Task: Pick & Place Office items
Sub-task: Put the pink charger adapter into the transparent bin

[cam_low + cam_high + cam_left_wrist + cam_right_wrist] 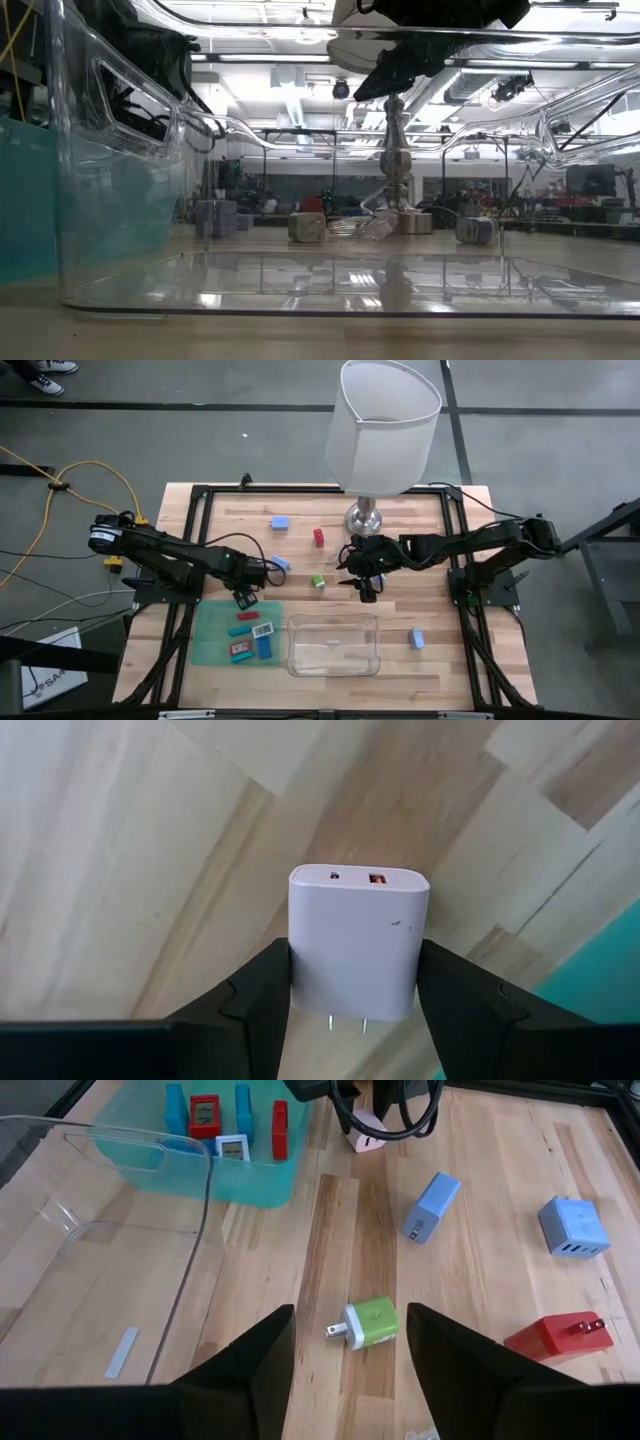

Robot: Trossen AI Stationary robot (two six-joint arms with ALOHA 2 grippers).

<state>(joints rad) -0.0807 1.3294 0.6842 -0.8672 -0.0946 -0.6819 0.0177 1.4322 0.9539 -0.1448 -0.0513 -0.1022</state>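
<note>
A white plug-in charger sits between the fingers of my left gripper, which points down at the far edge of the green tray. The right wrist view shows this charger low over the wood. My right gripper stands open above a green charger that lies on its side on the table, touching nothing. Loose on the wood lie a red charger, two blue ones and another blue one. Several red, blue and white pieces lie in the green tray. My left gripper pinches the white charger by its two opposite side faces, one finger on each. The fingers come from above, pointing down. The prongs are at the end nearer the wrist and the port end at the end away from it. Whether the charger touches the table I cannot tell.
A tall lamp with a white shade and a silver base stands at the far middle, close to my right arm. A clear plastic tray sits near the front edge, beside the green tray. Black frame rails border the table.
</note>
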